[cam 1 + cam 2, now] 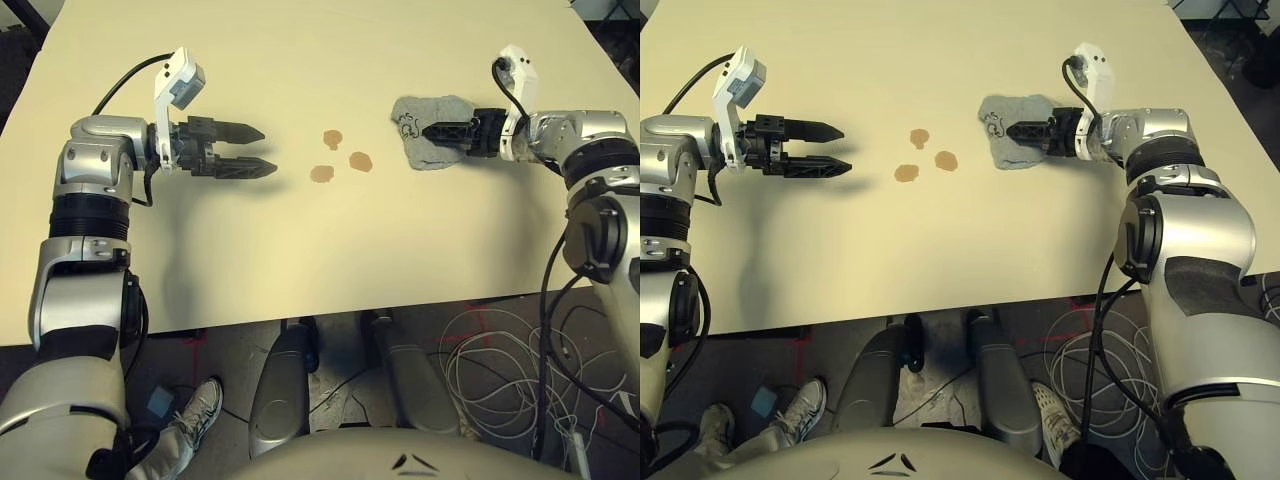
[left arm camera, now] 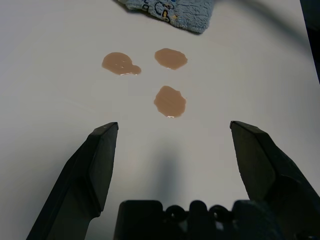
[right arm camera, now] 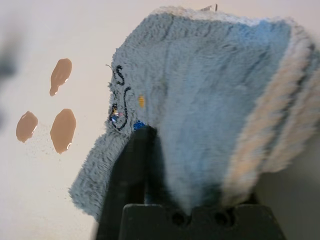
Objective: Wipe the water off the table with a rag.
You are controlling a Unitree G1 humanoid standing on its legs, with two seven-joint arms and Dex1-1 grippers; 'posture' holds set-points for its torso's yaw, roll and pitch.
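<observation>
Three small brownish water spots (image 1: 333, 139) (image 1: 360, 160) (image 1: 321, 174) lie near the middle of the pale table (image 1: 300, 260). Just right of them is the gray rag (image 1: 418, 112) with its black squiggle. My right gripper (image 1: 428, 131) is closing on the rag's near part; in the right wrist view the cloth (image 3: 210, 100) bunches up over one black finger (image 3: 131, 170) and hides the other. To the left of the spots, my left gripper (image 1: 262, 150) hovers open with nothing in it, pointing at the water (image 2: 169, 100).
The table's front edge (image 1: 300, 318) runs across below both arms. On the floor beyond it are a tangle of white and black cables (image 1: 490, 360) at the right and a person's shoe (image 1: 195, 410) at the left.
</observation>
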